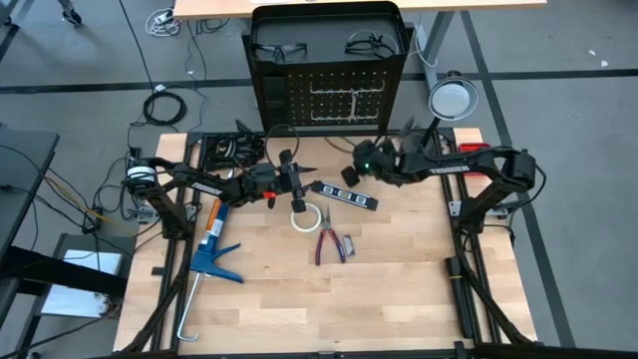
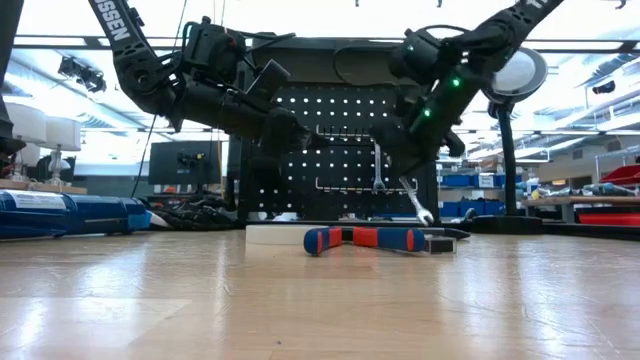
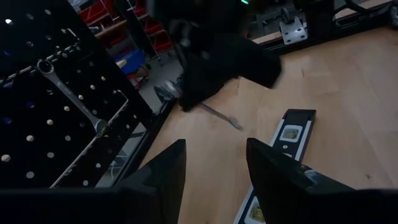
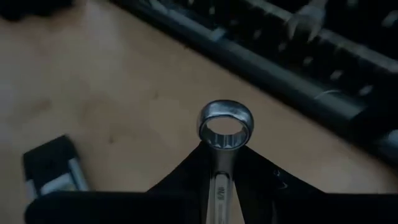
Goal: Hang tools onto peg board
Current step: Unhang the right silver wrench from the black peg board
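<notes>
The peg board (image 1: pixel 329 95) stands upright at the table's far edge, with one silver wrench (image 2: pixel 378 165) hanging on a hook; it also shows in the left wrist view (image 3: pixel 68 99). Two safety glasses (image 1: pixel 277 50) lie on the frame's top. My right gripper (image 1: pixel 356 172) is shut on a silver wrench (image 2: pixel 415 200) in front of the board. My left gripper (image 3: pixel 214 162) is open and empty, just left of it, above the black bar (image 1: pixel 344 194). The white tape roll (image 1: pixel 304 216) and the red-handled pliers (image 1: pixel 327 244) lie on the table. My right gripper pinches the wrench's shank (image 4: pixel 219 177) between its two fingers, just behind the ring end (image 4: pixel 225 124), which sticks out past the fingertips. The wrench lies along the fingers. It slants down, its lower end (image 2: pixel 425 214) clear of the table.
A large blue caulking gun (image 1: pixel 209 249) lies at the table's left. A round lamp (image 1: pixel 452 98) stands at the far right corner. A small silver piece (image 1: pixel 347 244) lies beside the pliers. The near half of the wooden table (image 1: pixel 329 309) is mostly bare.
</notes>
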